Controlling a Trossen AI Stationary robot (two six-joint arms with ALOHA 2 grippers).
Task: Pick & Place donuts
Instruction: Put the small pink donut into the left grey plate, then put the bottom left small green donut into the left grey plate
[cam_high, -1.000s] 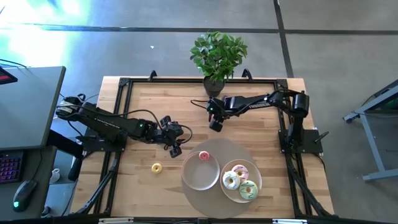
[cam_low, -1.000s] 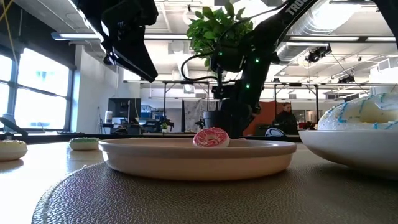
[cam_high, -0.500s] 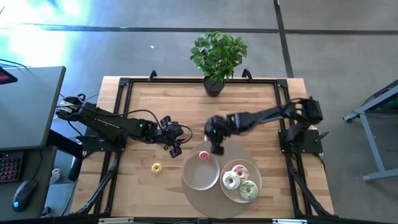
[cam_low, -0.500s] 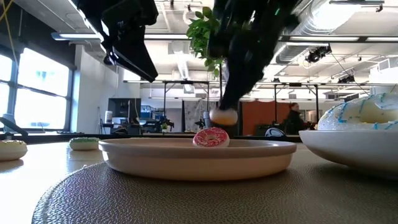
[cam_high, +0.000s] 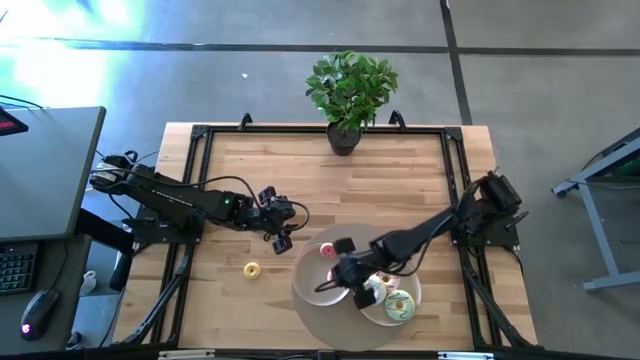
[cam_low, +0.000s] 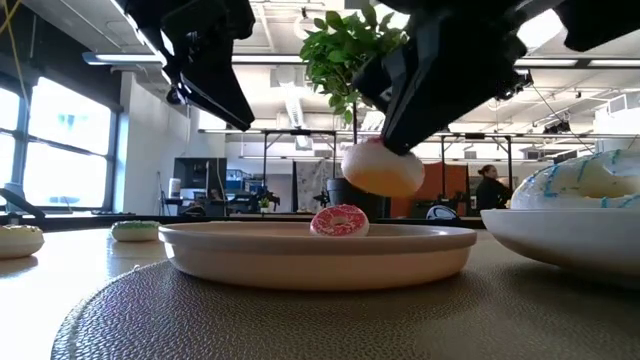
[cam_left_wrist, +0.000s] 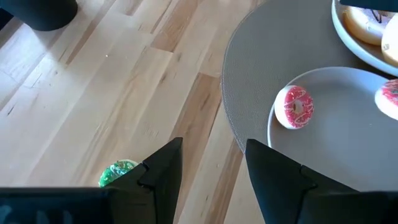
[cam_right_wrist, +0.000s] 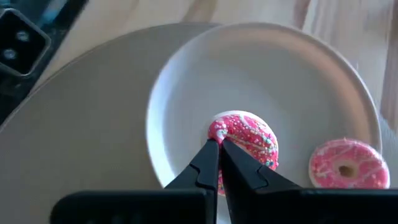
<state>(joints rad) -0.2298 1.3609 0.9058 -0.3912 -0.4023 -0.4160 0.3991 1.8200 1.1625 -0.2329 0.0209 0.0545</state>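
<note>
Overhead view: right gripper (cam_high: 352, 283) reaches over the shallow white round plate (cam_high: 305, 287), which sits on a grey round textured mat (cam_high: 330, 330) on the wooden desk (cam_high: 240, 170). Left gripper (cam_high: 280, 237) hangs just beside the mat's rim, off the plate. A tiny yellow ring donut (cam_high: 252, 269) lies on bare wood near the plate. A deeper white bowl (cam_high: 410, 295) touching the plate holds larger iced donuts.

Low view: carried pink-iced donut (cam_low: 382, 168) hangs clear above the plate, beside a small pink-red ring donut (cam_low: 340, 220) already lying in it. Probably held high to clear that donut before release.

Left wrist view: left gripper fingers (cam_left_wrist: 163, 168) apart, nothing between them. A tiny green donut (cam_left_wrist: 118, 173) lies on wood near the mat.

Right wrist view: right gripper fingers (cam_right_wrist: 202, 167) pinched together on the rim of the pink sprinkled donut, over the plate's middle. The resting donut alongside narrows the drop spot.
</note>
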